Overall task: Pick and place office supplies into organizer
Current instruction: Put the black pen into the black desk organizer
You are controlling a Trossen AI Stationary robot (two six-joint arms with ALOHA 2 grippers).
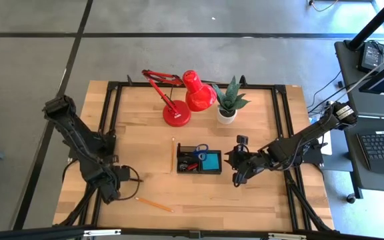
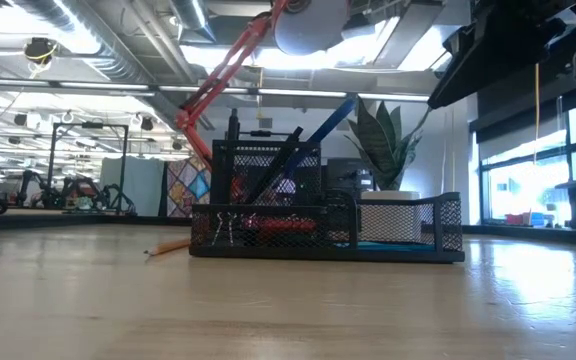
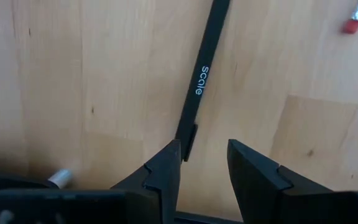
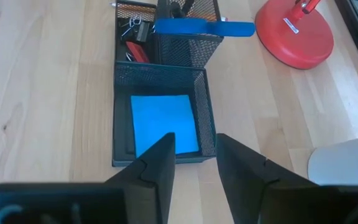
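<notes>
At surface [image 1: 145, 147] centre: organizer [image 1: 199, 160], scissors [image 1: 201, 151] upright, blue note pad [image 4: 164, 122] flat. Left end effector [image 3: 204, 163] parted, empty, straddling black pen [image 3: 201, 81] for pickup. Right end effector [image 4: 194, 155] parted, empty, over pad compartment. Two pencils [image 1: 155, 204] loose.

The right gripper [image 4: 194, 152] hung over the black mesh organizer [image 4: 207, 93], its two dark fingers parted with nothing between them. A blue note pad [image 4: 163, 118] lay flat in the nearest compartment — beyond it the blue-handled scissors [image 4: 197, 27] stood in the cup. The red lamp base [image 4: 294, 34] sat beside on the wooden table [image 4: 42, 93].
</notes>
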